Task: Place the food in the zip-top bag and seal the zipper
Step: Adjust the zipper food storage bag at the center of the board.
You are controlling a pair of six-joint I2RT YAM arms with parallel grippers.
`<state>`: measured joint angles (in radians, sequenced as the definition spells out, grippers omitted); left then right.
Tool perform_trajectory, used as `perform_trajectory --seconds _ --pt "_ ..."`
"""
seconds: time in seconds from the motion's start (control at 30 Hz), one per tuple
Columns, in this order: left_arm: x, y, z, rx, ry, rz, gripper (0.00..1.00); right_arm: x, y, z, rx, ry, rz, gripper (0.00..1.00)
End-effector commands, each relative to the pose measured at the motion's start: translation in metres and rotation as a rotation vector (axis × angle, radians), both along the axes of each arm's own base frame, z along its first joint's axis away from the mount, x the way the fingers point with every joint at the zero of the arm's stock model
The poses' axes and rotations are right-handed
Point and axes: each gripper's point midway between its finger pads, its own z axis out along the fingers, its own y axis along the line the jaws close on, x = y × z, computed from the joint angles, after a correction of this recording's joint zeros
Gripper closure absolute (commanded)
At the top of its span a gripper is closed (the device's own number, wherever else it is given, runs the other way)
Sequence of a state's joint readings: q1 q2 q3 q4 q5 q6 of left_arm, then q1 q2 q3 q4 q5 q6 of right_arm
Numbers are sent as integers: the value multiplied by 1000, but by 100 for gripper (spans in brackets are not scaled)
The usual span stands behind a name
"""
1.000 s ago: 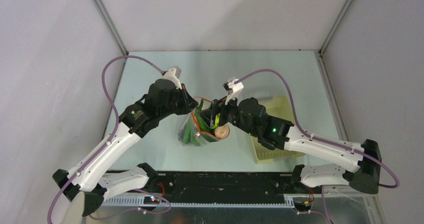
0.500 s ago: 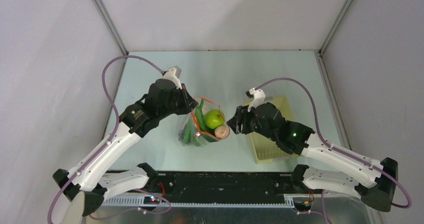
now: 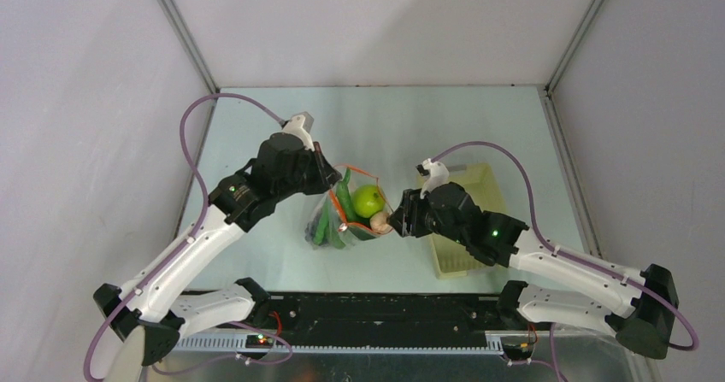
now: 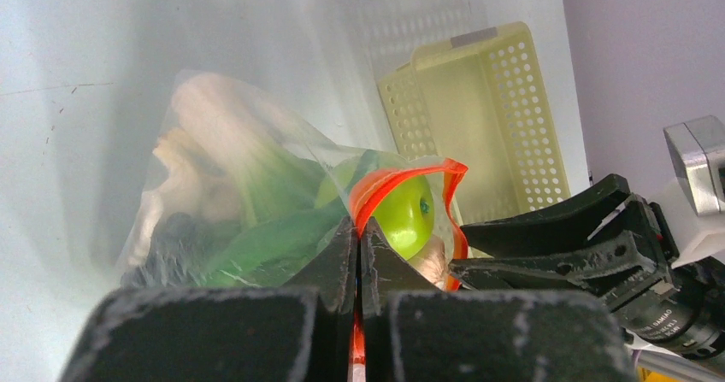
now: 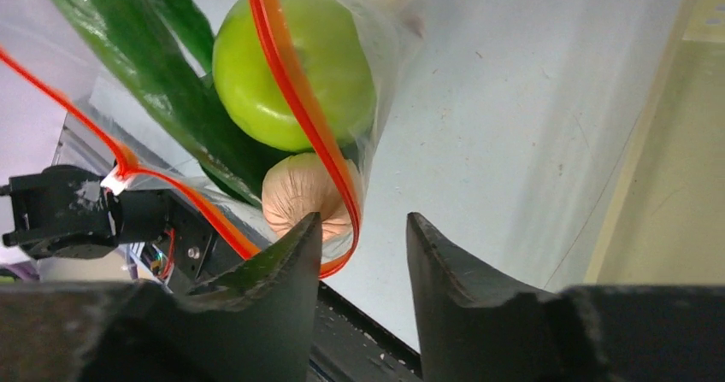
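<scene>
The left pincer (image 4: 359, 237) is squeezing flat on the thin orange-red zipper strip (image 5: 291, 100) of the clear crinkly zip-top bag (image 3: 329, 228). It is holding the left side of the mouth up, so the mouth is gaping. The bag is sitting in the middle of the pale green table (image 3: 445, 126), between the two arms and just left of the pale yellow perforated plastic basket (image 3: 468, 258). Inside, a round green apple (image 3: 368, 200) is lying at the mouth, with a pale tan mushroom (image 3: 381, 221) on its near side and a long green pepper (image 3: 344, 196) on its left. Leafy bok choy with white stalks (image 4: 214, 164) and dark purple grapes (image 4: 167, 241) are showing through the plastic deeper down. The right pincer (image 5: 359, 237) is hovering at the bag's right rim, its jaws standing partly apart. The strip's loop is hanging into the gap between them, by the mushroom — whether it is touching either finger I cannot tell. A small white tab (image 5: 115, 179) is sitting on the strip at the mouth's near corner.
</scene>
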<state>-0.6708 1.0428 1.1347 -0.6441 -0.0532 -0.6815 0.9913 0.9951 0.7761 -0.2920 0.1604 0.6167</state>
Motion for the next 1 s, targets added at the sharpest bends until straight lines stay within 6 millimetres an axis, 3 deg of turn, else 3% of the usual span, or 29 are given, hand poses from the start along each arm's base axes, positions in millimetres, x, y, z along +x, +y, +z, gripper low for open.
perform_trajectory --seconds 0.0,0.17,0.33,0.43,0.67,0.8,0.97 --pt "7 -8 22 -70 -56 -5 99 15 1 6 32 -35 -67 61" --pt "7 -10 20 -64 -47 -15 100 18 6 3 35 -33 -64 88" --pt "9 -14 18 -48 -41 -36 99 10 18 23 116 -50 -8 95" --pt "4 -28 18 -73 -19 -116 99 4 21 43 175 -73 21 100" --pt "-8 -51 27 -106 -32 -227 99 -14 33 98 278 -161 103 100" --pt "-15 -59 36 -100 -71 -258 97 -21 37 118 313 -188 134 100" --pt "-15 -59 38 -71 -100 -265 88 -32 33 138 364 -200 139 100"
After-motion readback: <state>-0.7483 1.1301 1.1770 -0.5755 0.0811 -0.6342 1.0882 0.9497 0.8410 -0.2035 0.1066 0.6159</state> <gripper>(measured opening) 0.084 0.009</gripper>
